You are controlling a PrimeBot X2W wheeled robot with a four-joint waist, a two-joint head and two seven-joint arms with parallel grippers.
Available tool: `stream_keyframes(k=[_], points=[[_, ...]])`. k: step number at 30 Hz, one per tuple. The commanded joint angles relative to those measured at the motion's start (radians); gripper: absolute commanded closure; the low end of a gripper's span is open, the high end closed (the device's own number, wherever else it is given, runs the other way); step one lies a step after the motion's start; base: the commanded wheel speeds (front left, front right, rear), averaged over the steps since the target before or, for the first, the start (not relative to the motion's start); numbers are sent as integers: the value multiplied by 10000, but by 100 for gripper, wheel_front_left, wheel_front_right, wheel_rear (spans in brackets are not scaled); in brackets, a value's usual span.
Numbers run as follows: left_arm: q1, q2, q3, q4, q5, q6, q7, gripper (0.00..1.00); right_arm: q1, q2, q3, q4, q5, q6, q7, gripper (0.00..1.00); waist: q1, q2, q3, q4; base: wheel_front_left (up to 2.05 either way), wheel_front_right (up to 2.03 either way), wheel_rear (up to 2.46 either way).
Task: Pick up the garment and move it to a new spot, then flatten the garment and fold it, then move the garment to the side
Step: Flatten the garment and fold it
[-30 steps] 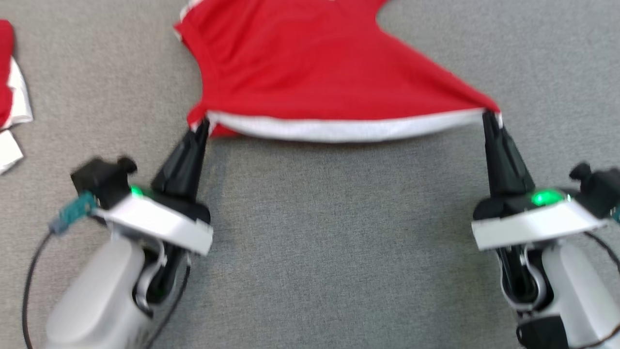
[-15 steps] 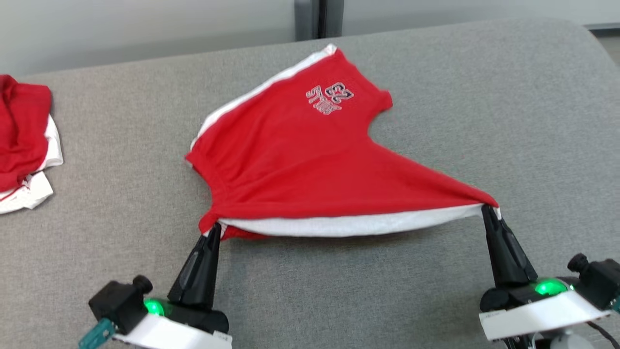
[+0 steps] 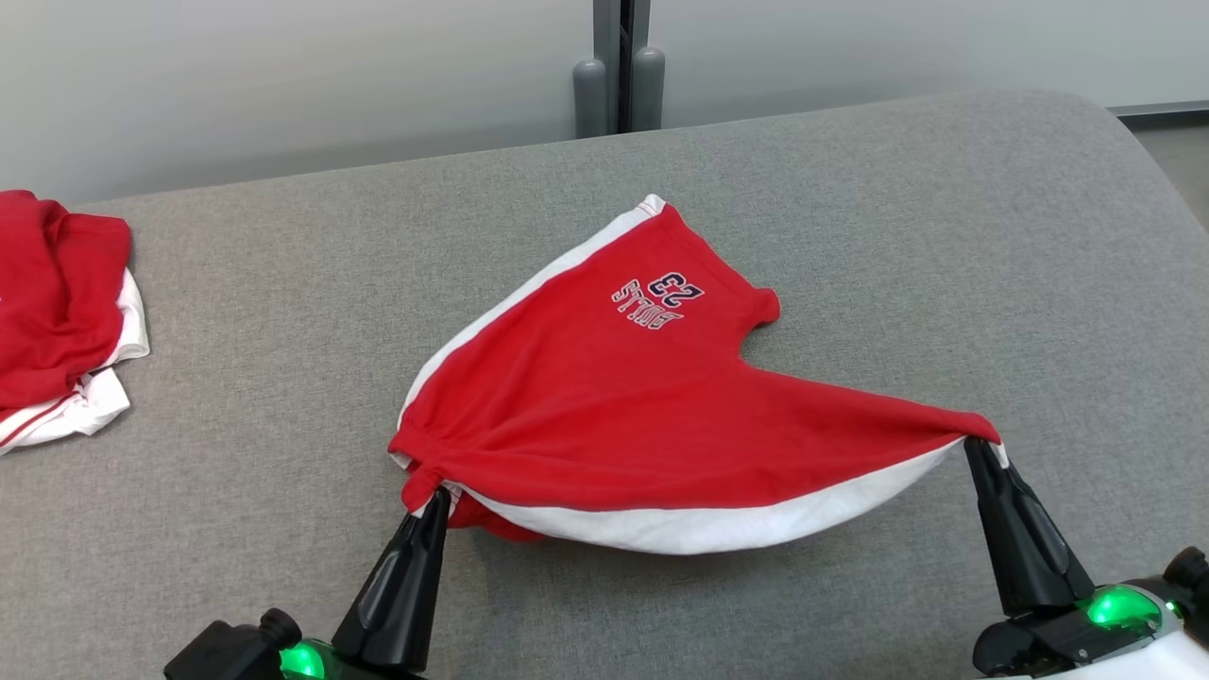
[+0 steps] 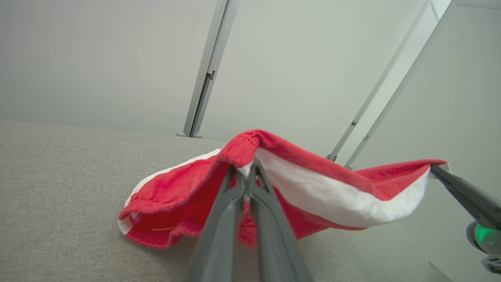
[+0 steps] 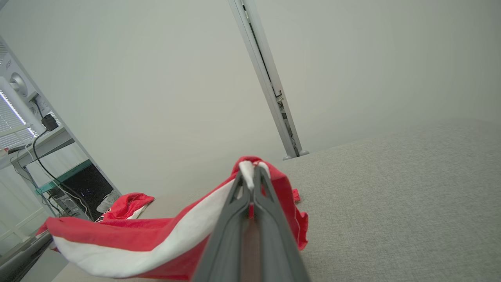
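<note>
The garment (image 3: 614,406), red shorts by the look, is strung between both arms above the near part of the grey worktop (image 3: 897,236), with its far leg lying on the surface. The left gripper (image 3: 438,497) has its fingers pressed together on a bunched, gathered corner. The right gripper (image 3: 975,448) pinches the opposite corner with only the fingertips. Both bites look small, so a harder pull apart could slide the cloth free. The slack white band (image 3: 718,529) sagging between them could tuck under itself when laid down. Dragging the far leg over the coarse weave might rumple it. The cloth is a soft, stretchy knit with navy lettering (image 3: 658,297). The worktop is covered in nubby fabric and has rounded corners. A second red-and-white heap (image 3: 57,283) lies well apart on the left.
</note>
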Motion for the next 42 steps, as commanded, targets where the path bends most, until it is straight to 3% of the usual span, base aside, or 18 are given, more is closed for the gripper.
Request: stream_keyframes(k=[1, 10, 20, 30, 42], points=[[153, 104, 0, -246, 54, 108, 68, 100, 143, -8, -120, -305, -31, 5, 219, 100, 0, -1, -11, 4, 0, 0, 0], [128, -94, -275, 183, -374, -79, 346, 100, -184, 194, -624, 187, 5, 5, 705, 100, 0, -1, 210, 229, 0, 0, 0], [-1269, -780, -393, 1753, -1022, -594, 492, 100, -2207, -88, -820, 2397, 73, 5, 897, 100, 0, -1, 614, 1041, 0, 0, 0], [-4097, -1796, -535, 4859, -1615, -1045, 947, 100, -5289, -890, -97, 4753, -123, 5, 1771, 100, 0, -1, 1296, 2142, 0, 0, 0], [-6196, -2212, -779, 7573, -2383, -1290, 516, 100, -8455, -1425, 1099, 7665, 2, 5, 2480, 100, 0, -1, 1941, 2806, 0, 0, 0]])
